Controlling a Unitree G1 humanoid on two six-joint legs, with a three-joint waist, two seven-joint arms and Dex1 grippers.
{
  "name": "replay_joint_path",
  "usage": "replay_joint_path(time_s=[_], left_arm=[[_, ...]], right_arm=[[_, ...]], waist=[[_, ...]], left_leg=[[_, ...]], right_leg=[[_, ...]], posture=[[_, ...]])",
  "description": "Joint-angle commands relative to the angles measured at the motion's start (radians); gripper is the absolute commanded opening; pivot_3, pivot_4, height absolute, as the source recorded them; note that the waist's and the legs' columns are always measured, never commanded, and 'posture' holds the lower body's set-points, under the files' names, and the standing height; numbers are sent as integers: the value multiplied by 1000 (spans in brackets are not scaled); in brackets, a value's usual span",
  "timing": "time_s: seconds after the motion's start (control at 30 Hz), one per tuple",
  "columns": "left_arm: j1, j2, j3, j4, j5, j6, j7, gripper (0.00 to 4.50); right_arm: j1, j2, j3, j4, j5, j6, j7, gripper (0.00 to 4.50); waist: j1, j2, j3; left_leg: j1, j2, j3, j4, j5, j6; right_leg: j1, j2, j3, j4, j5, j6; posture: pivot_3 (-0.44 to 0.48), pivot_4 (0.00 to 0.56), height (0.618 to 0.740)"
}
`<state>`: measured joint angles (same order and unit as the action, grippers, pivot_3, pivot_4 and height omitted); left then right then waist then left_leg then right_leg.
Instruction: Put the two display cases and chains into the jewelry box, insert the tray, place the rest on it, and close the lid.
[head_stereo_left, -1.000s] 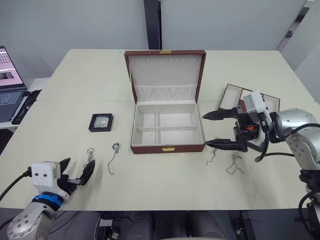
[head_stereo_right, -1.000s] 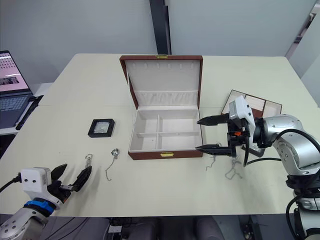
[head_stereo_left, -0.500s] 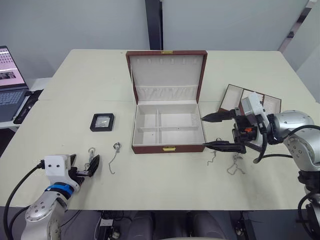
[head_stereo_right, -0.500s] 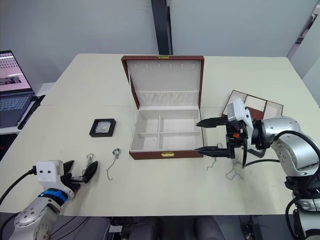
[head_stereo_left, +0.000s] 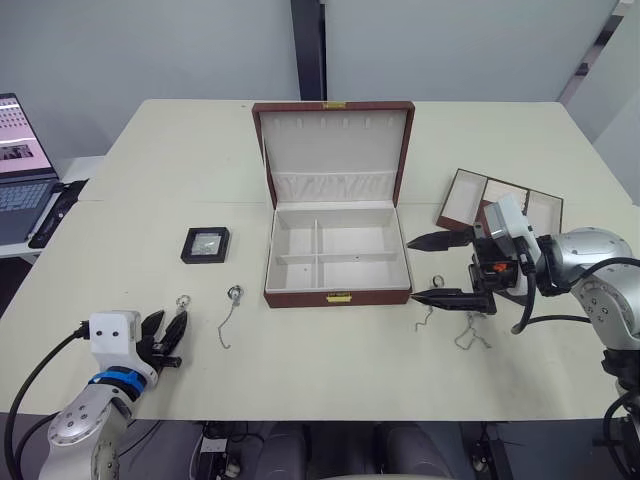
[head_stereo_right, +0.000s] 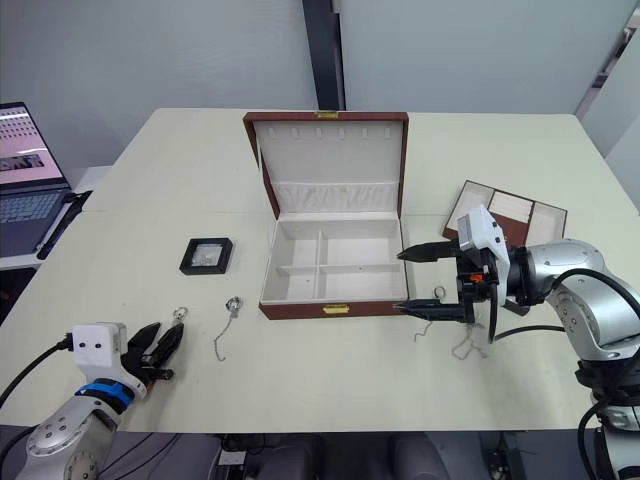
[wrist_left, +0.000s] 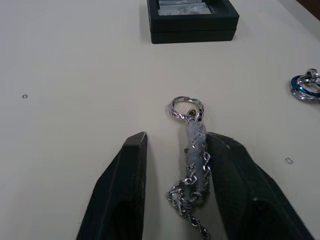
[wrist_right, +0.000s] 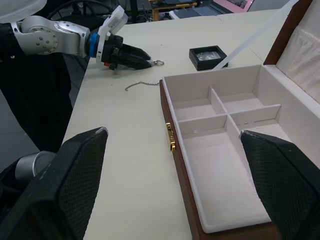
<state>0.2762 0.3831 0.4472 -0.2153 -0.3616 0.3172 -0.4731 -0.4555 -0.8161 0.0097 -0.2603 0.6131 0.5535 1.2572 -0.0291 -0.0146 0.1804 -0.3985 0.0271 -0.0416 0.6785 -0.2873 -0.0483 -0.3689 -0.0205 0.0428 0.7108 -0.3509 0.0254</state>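
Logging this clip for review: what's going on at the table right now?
The left gripper is open around a silver chain on the table, not yet closed. The right gripper hovers open beside the open jewelry box, whose compartments are empty. Two display cases, three more chains and the tray lie outside it.

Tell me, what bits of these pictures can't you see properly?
- Left wrist view: the chain runs off the picture's edge between the left gripper jaws, so its far end is cut off.
- Eye views: part of the tray is hidden behind the right gripper.
- Eye views: what sits inside the left display case is too small to tell.
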Motion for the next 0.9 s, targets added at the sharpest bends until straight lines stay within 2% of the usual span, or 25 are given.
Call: replay_joint_path(time_s=[0.03, 0.1, 0.13, 0.33, 0.47, 0.6, 0.77, 0.9], left_arm=[[22, 1, -29, 13, -9, 19, -16, 632], [20, 4, -29, 13, -11, 16, -16, 86], [20, 8, -28, 11, -9, 7, -19, 28], [14, 35, 5, -36, -53, 14, -33, 28], [10, 84, 12, -128, -99, 69, -56, 28], [-22, 169, 12, -291, -204, 200, -78, 28], [-114, 274, -6, -376, -311, 330, -101, 28], [-239, 359, -50, -364, -353, 398, -134, 28]], right_arm=[[-8, -14, -42, -26, 14, -13, -2, 4500], [-9, -13, -44, -27, 15, -12, -4, 4500], [-8, -14, -46, -28, 16, -11, -4, 4500], [4, -26, -67, -21, 16, -12, 0, 4500], [1, -22, -72, -23, 17, -8, -14, 4500], [0, -17, -92, -28, 32, 5, -46, 4500], [37, -19, -125, -50, 49, 21, -92, 4500], [84, -16, -166, -88, 62, 35, -151, 4500]], waist=[[0, 0, 0], [0, 0, 0], [0, 0, 0], [0, 0, 0], [0, -2, 1], [1, -3, 2], [0, -3, 2], [0, -3, 2]], left_leg=[[0, 0, 0, 0, 0, 0], [0, 0, 0, 0, 0, 0], [0, 0, 0, 0, 0, 0], [0, 0, 0, 0, 0, 0], [-1, 0, -1, 0, 0, 0], [-1, 0, -3, 0, 0, 0], [-1, 0, -3, 0, 0, 0], [-1, 0, -3, 0, 0, 0]], right_leg=[[0, 0, 0, 0, 0, 0], [0, 0, 0, 0, 0, 0], [0, 0, 0, 0, 0, 0], [0, 0, 0, 0, 0, 0], [0, 0, 0, 0, 0, 0], [0, 0, 0, 0, 0, 0], [0, 0, 0, -1, 0, 0], [0, 1, 0, 0, 0, 0]], posture=[[0, 150, 740], [0, 150, 740], [0, 150, 740], [0, 150, 740], [0, 150, 740], [0, 150, 740], [0, 150, 740], [0, 150, 740]])
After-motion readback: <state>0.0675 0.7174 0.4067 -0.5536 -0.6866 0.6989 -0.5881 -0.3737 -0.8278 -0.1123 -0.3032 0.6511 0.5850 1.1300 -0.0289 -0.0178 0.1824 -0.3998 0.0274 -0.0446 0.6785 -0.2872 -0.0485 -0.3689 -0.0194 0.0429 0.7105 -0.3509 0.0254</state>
